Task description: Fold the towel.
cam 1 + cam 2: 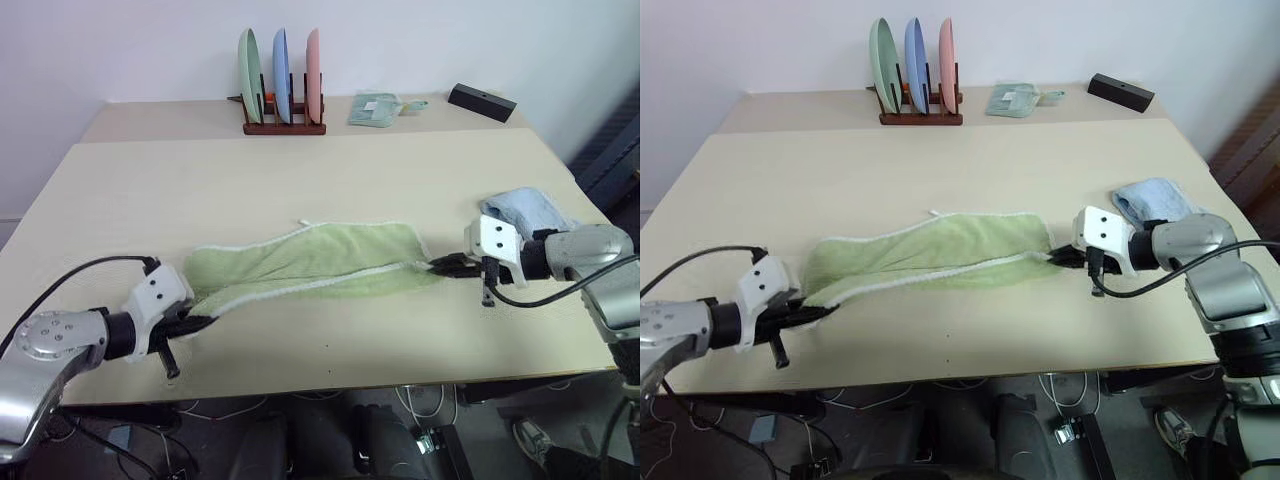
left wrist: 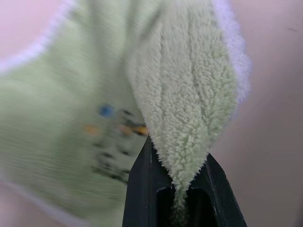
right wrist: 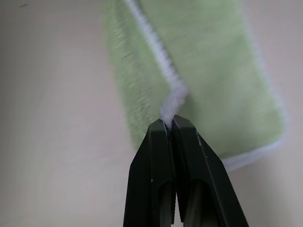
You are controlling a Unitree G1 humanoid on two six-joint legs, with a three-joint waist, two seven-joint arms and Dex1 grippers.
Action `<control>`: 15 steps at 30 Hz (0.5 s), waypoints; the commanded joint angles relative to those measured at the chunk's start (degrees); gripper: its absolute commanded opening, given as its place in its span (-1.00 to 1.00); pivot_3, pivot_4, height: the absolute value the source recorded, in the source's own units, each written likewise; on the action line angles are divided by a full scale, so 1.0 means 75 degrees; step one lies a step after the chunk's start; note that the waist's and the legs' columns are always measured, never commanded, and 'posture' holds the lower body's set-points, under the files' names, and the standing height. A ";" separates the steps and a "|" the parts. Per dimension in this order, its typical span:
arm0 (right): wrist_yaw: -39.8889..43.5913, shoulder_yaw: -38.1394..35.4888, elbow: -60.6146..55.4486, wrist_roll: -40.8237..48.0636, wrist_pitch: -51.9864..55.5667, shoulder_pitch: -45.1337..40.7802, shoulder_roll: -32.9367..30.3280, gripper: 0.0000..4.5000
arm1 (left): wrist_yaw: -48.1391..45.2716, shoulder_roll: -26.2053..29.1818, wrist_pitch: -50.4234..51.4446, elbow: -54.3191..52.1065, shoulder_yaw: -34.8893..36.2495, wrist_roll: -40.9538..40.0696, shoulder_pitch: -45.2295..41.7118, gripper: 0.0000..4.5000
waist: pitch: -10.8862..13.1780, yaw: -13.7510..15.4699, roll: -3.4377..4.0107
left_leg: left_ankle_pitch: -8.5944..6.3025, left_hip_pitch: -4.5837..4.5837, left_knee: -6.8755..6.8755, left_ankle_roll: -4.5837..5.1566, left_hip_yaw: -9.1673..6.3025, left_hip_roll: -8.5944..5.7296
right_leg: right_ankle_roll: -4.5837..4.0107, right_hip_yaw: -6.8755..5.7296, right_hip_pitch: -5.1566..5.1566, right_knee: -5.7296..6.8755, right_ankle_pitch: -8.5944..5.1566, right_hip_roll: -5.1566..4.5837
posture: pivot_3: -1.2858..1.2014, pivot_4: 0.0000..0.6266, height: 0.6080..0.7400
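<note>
Your left gripper [image 1: 197,323] and right gripper [image 1: 440,266] each pinch one end of the light green terry towel with white stitched edging [image 1: 310,262], which is stretched between them over the middle of the pale wooden table [image 1: 320,175]. The near edge is lifted; the fold itself is not yet laid and remains to be done.

Two head-mounted eye views, high, angled forward and down over the table [image 1: 330,190], sharing nearly the same scene, each wrist view looking along its own pincer, very close on the towel [image 1: 310,262], the towel common to all four.
</note>
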 commanded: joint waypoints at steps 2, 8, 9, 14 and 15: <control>-0.1387 0.0029 0.1930 -0.1087 -0.1547 -0.1927 0.0493 -1.00 | 0.0885 -0.0509 -0.1265 0.1852 -0.0818 0.1162 -0.2349 -0.99 | 0.0002 0.0010 0.0002 | 0.0000 -0.0004 0.0000 0.0000 0.0003 -0.0002 | 0.0007 0.0001 -0.0002 0.0002 0.0005 -0.0001 | 0.03 -0.52 1.00; -0.4635 0.0462 0.5831 -0.2944 -0.3702 -0.5676 0.1283 -1.00 | 0.3182 -0.1711 -0.3599 0.6837 -0.1255 0.2713 -0.7575 -0.99 | 0.0023 -0.0017 -0.0012 | 0.0052 -0.0021 -0.0003 -0.0055 0.0004 -0.0026 | 0.0057 -0.0004 -0.0017 0.0007 0.0051 0.0004 | 0.03 -0.52 1.00; -0.4840 0.0462 0.6164 -0.3011 -0.4019 -0.6102 0.1334 -1.00 | 0.3178 -0.1737 -0.3991 0.7349 -0.1197 0.2703 -0.8176 -0.99 | 0.0021 -0.0030 -0.0014 | 0.0054 -0.0046 -0.0013 -0.0059 0.0009 -0.0025 | 0.0059 -0.0004 -0.0042 0.0002 0.0050 0.0005 | 0.03 -0.52 1.00; -0.4303 0.0384 0.6438 -0.2707 -0.4914 -0.6407 0.1340 -1.00 | 0.1801 -0.1351 -0.4311 0.7240 -0.1106 0.2232 -0.7972 -0.99 | 0.0009 -0.0205 0.0000 | 0.0042 -0.0142 -0.0039 -0.0039 0.0098 -0.0014 | 0.0065 -0.0007 -0.0179 0.0006 0.0051 -0.0022 | 0.03 -0.52 1.00; -0.3900 0.0318 0.6192 -0.2444 -0.4867 -0.6185 0.1330 -1.00 | 0.1448 -0.1201 -0.4136 0.6785 -0.0994 0.2006 -0.7505 -0.99 | 0.0010 -0.0270 0.0000 | 0.0037 -0.0143 -0.0047 -0.0029 0.0117 -0.0012 | 0.0069 -0.0007 -0.0186 0.0000 0.0049 -0.0027 | 0.03 -0.52 1.00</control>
